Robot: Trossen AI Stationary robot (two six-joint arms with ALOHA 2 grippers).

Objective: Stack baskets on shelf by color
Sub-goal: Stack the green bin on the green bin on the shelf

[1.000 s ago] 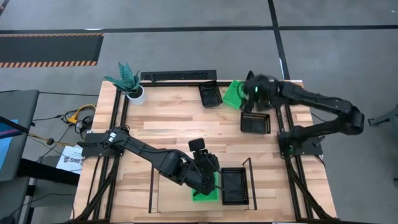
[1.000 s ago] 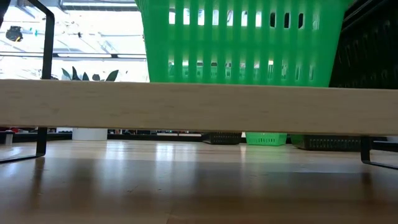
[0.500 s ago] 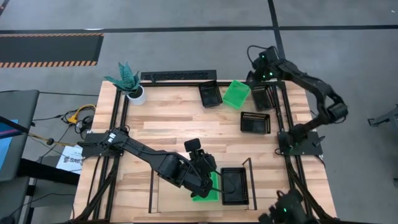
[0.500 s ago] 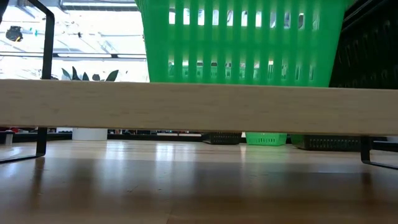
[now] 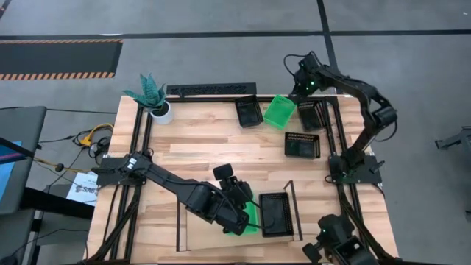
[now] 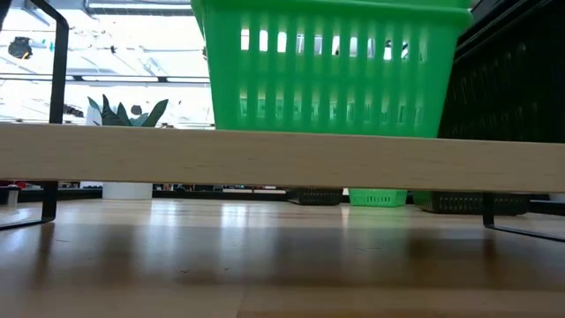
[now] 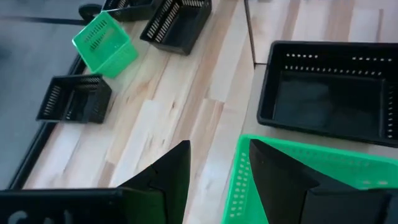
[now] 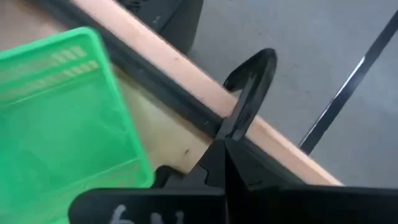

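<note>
The shelf (image 5: 193, 230) stands at the table's near edge; its wooden board (image 6: 265, 157) spans the low view. On it sit a black basket (image 5: 276, 215) and, to its left, a green basket (image 5: 249, 224), which my left gripper (image 7: 217, 144), part open, does not grip. Another green basket (image 5: 280, 110) and three black baskets (image 5: 249, 112) (image 5: 307, 114) (image 5: 302, 144) lie loose on the table's far right. My right gripper (image 5: 300, 87) hovers shut at the far edge beside that green basket (image 8: 62, 118), touching nothing. My left gripper straddles the green basket's far wall near a corner, one finger (image 7: 280, 180) inside the basket and one (image 7: 168, 180) outside. The fingers come from above, slanting toward the table's right. The basket (image 6: 331, 66) sits tilted, its bottom on the shelf board.
A potted plant (image 5: 151, 96) stands at the far left corner. A long black bar (image 5: 211, 90) lies along the far edge. The shelf's left part and the table's middle (image 5: 206, 140) are bare wood. Black wire frames rise at the shelf's ends (image 6: 48, 106).
My left gripper has moved toward the table's left edge with the green basket, which now sits tilted. The shelf and its black basket have slid and turned a little with it. My right gripper has pulled back from the far green basket toward the far edge.
</note>
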